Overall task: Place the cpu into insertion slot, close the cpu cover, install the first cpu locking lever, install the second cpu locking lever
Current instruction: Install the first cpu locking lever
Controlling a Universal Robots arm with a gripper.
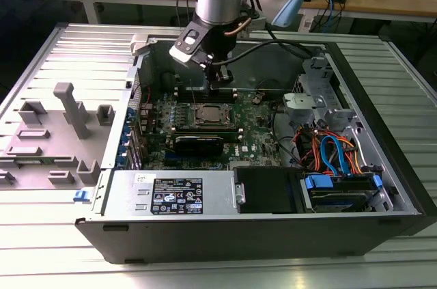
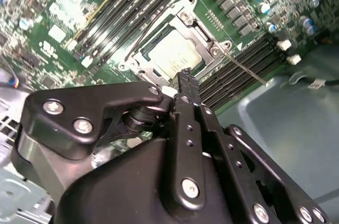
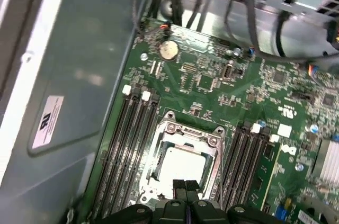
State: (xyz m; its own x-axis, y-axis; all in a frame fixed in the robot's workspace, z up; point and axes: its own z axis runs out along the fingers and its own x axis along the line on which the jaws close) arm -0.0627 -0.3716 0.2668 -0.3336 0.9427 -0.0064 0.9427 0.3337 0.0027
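Cpu (image 3: 183, 167) lies flat in the insertion slot (image 3: 158, 167), mid green board (image 3: 212, 83), with the cpu cover (image 3: 188, 135) framing it. The gripper (image 3: 185, 185) hovers over the socket's edge, fingers pinched together and gripping nothing.

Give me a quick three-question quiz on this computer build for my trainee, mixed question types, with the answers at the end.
1. True or false: the cpu lies inside the frame of the cpu cover.
2. What runs along both sides of the cpu cover? A) memory slots B) cooling fans C) blue cables
3. Fill in: the jaws of the gripper, close to the cpu, are ___ (open or shut).
Key: 1 true; 2 A; 3 shut.
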